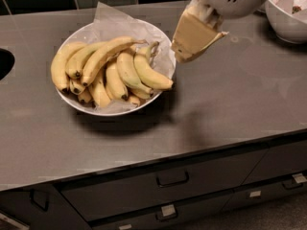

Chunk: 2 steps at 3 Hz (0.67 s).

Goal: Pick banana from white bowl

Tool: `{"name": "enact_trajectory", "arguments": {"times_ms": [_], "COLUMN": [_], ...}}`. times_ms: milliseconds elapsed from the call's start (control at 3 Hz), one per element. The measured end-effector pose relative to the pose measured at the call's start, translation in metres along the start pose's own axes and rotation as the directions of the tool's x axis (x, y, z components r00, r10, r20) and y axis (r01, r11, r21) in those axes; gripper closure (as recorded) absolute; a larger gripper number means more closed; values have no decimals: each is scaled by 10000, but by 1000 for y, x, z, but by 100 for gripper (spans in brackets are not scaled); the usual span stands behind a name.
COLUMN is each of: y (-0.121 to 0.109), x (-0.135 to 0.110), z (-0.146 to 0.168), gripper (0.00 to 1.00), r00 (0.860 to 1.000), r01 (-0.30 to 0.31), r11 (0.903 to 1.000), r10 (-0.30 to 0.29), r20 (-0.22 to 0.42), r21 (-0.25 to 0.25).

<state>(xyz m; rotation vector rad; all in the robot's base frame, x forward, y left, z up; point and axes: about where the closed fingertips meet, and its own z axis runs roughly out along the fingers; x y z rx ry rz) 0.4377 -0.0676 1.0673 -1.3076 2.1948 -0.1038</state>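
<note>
The wide, shallow white bowl (72, 38) lined with crinkled white paper (109, 19) stands on the grey counter, left of centre. It holds several yellow bananas (115, 66); the rightmost banana (149, 73) lies along the bowl's right rim. My gripper (184, 51) hangs above the counter just right of the bowl's upper right rim, clear of the bananas. Its tan fingers are closed on a banana.
A smaller, deeper white bowl (288, 20) with some contents stands at the back right corner. A dark sink opening (4, 63) is at the left edge. The counter's front edge (158, 164) runs above drawers (172, 178). Dark tiles line the back wall.
</note>
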Motion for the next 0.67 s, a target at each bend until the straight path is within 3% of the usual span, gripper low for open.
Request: {"name": "enact_trajectory", "arguments": {"times_ms": [333, 667], "y": [1, 9], "x": [-1, -15], "z": [-1, -9], "gripper": [100, 100], "r00": [10000, 9942], "r01": [51, 659], "r11": [10000, 9966], "r10": [-51, -614], "r20": [66, 887], "r21": [-38, -489]}}
